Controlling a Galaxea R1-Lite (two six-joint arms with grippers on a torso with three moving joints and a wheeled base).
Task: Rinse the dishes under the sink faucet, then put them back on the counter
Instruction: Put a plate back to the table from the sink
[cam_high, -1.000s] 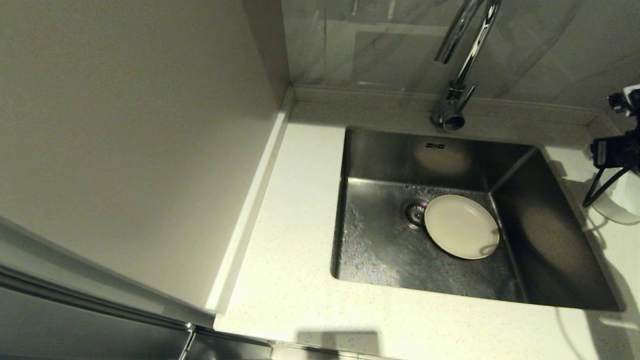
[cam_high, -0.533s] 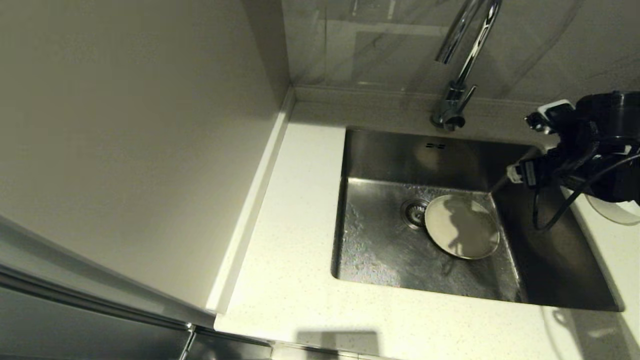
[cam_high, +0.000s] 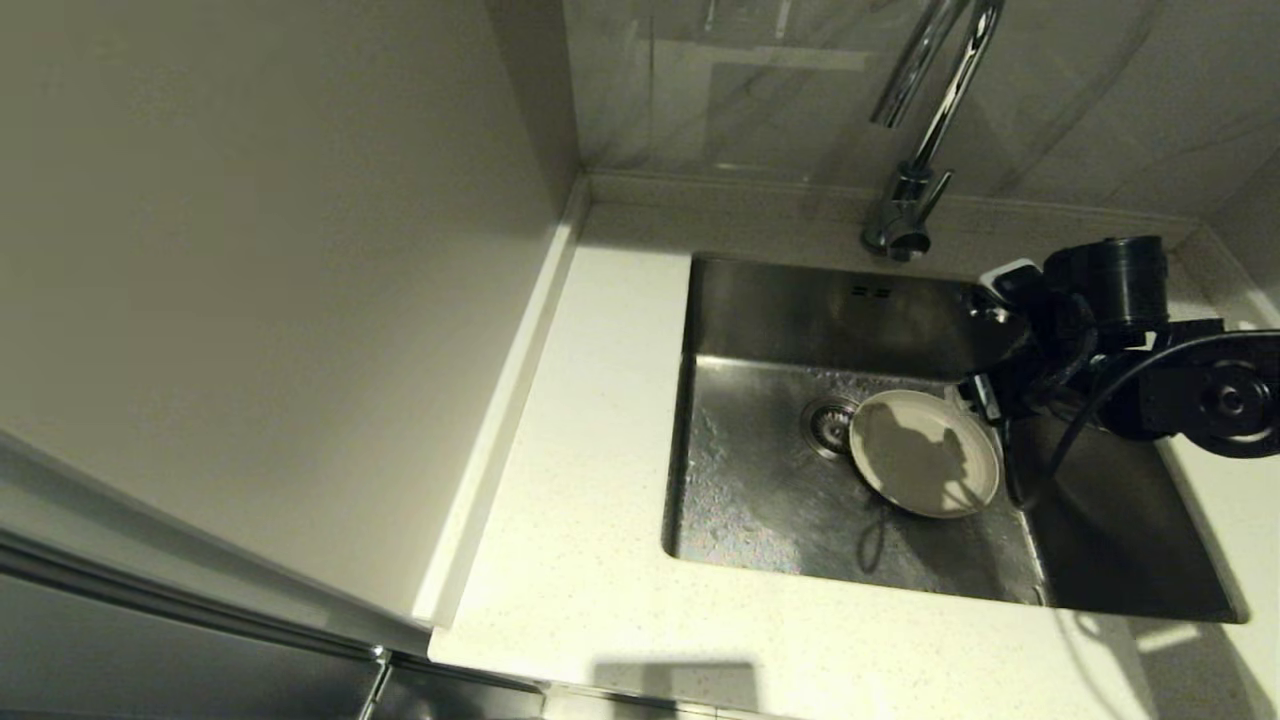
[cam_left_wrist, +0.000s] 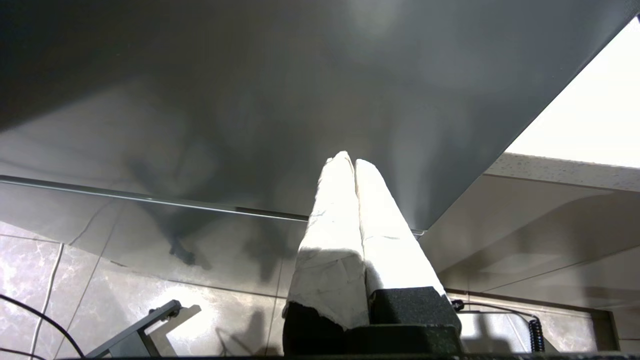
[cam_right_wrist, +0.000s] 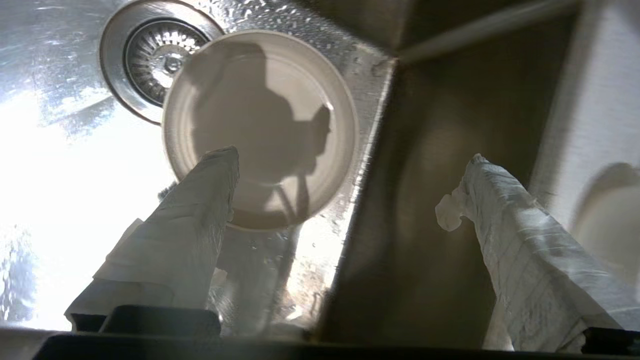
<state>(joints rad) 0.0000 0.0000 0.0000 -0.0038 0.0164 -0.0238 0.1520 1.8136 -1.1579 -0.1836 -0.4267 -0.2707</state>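
The right pincer (cam_high: 985, 345), wide open and empty, has been swung in from the right over the sink (cam_high: 760, 300), probably to pick up the plate (cam_high: 923, 453) lying by the drain (cam_high: 829, 425).

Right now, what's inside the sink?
A cream plate lies on the wet sink floor, overlapping the drain strainer and hiding its edge. The open right gripper hangs above, empty.
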